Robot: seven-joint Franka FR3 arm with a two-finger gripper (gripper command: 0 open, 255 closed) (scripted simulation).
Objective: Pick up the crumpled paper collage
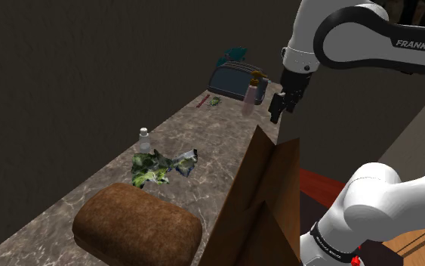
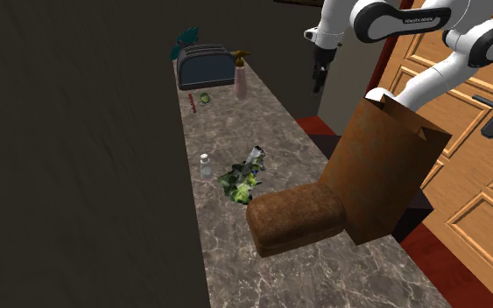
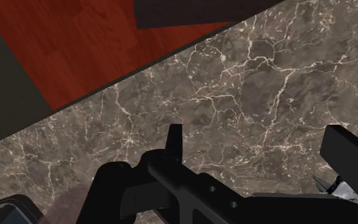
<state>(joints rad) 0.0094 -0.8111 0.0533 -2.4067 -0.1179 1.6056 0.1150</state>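
Brown loaf [image 1: 137,227] lies at the counter's [image 1: 218,143] near end, with a tall brown paper bag [image 1: 267,196] just beside it at the front edge. Past the loaf, about mid-counter and nearer the wall edge, lies the crumpled collage [image 1: 161,166], green, white and blue, with a small clear bottle [image 1: 144,139] near it by the wall edge. At the far end stand a dark toaster [image 1: 233,75] and a pink spray bottle [image 1: 252,92]. The gripper [image 1: 276,112] hangs above the front edge near the far end, well apart from the collage, its fingers spread wide, clasping nothing.
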